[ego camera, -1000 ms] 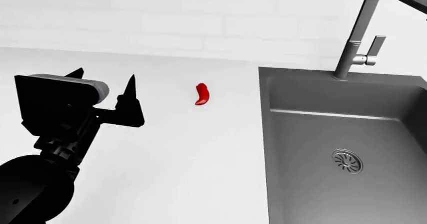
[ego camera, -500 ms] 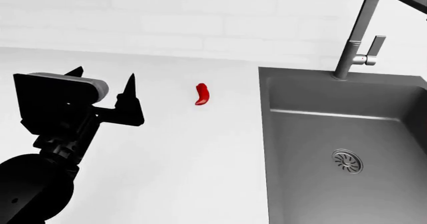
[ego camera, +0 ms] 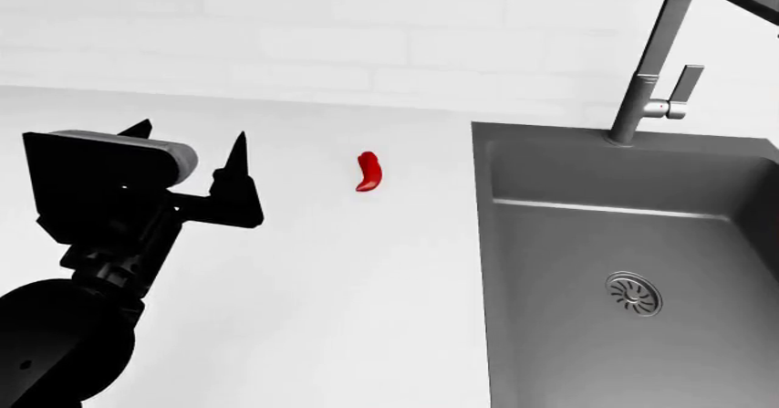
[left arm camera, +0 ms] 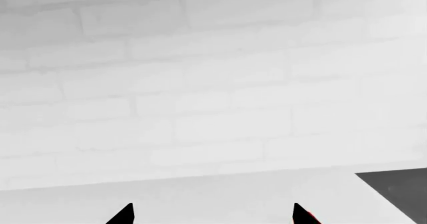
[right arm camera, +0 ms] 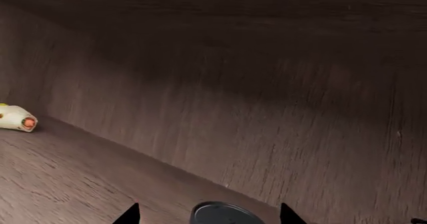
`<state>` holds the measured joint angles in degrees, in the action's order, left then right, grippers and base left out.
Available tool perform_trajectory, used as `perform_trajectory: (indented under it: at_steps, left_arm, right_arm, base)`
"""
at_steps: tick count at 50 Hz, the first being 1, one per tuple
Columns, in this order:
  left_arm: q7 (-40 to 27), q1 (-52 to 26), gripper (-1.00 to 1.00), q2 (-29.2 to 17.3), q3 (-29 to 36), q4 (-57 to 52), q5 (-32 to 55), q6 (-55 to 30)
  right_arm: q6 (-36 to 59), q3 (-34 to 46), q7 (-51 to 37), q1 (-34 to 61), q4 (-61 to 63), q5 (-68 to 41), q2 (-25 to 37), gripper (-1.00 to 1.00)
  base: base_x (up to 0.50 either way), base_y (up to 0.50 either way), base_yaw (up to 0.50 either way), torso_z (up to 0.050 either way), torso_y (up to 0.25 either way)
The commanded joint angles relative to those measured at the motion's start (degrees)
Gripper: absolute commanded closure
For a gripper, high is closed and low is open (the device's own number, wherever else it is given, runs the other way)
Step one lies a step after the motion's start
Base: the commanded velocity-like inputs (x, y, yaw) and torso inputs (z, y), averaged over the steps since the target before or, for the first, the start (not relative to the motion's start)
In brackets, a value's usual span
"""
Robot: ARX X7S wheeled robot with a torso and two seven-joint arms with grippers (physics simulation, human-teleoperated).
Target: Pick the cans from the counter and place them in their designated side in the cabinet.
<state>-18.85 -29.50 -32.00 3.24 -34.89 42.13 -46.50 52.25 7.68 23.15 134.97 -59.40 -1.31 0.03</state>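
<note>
My left gripper (ego camera: 190, 140) is open and empty above the white counter (ego camera: 341, 280); in the left wrist view its two black fingertips (left arm camera: 127, 213) stand wide apart over bare counter (left arm camera: 220, 191). No can shows on the counter. My right gripper (right arm camera: 208, 215) is out of the head view and sits inside the dark wooden cabinet (right arm camera: 267, 108). A can's grey metal lid (right arm camera: 223, 214) stands on the cabinet shelf between its fingertips (right arm camera: 131, 213), with a gap on each side; the can's body is hidden, so I cannot tell its colour.
A small red chilli pepper (ego camera: 368, 172) lies on the counter right of my left gripper. The dark grey sink (ego camera: 633, 244) and its faucet (ego camera: 663, 52) fill the right. A cream object with an orange end (right arm camera: 17, 118) lies far back on the cabinet shelf.
My left gripper has drifted very slightly to the left in the head view. Nothing else has moved.
</note>
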Motion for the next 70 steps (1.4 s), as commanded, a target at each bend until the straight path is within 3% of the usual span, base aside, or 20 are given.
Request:
perform_trajectory:
  at_steps: [1, 14, 34, 59, 70]
  left_arm:
    - [-0.17, 0.01, -1.0, -0.07, -0.1, -0.07, 0.27, 0.09]
    - [-0.5, -0.23, -1.0, -0.4, -1.05, -0.54, 1.39, -0.17]
    - [-1.57, -1.23, -1.0, -1.15, -3.83, -1.63, 4.02, -0.92]
    - [-2.89, -2.9, -1.0, -1.74, -4.4, -2.3, 5.56, -2.21]
    - [-3.41, -3.51, -1.0, -1.92, -4.55, -2.55, 6.29, -2.74]
  right_arm:
    - [-2.03, 3.66, 2.7, 0.03, 4.84, -1.17, -0.02, -1.0]
    - [-6.63, 8.05, 8.6, 0.03, 10.46, -2.77, -0.03, -1.0]
    - [-14.28, 5.94, 23.92, 0.03, 17.57, -6.52, -0.02, -1.0]
    - [-10.12, 2.5, 44.84, -0.01, 21.19, -5.4, 0.18, -1.0]
    - [3.46, 3.42, 47.67, -8.95, 42.59, -11.07, 4.58, -1.0]
  base:
    - [0.0, 0.0, 0.0, 0.0, 0.0]
    - [0.0, 0.0, 0.0, 0.0, 0.0]
    - [0.0, 0.0, 0.0, 0.0, 0.0]
    - [0.0, 0.0, 0.0, 0.0, 0.0]
    - [0.0, 0.0, 0.0, 0.0, 0.0]
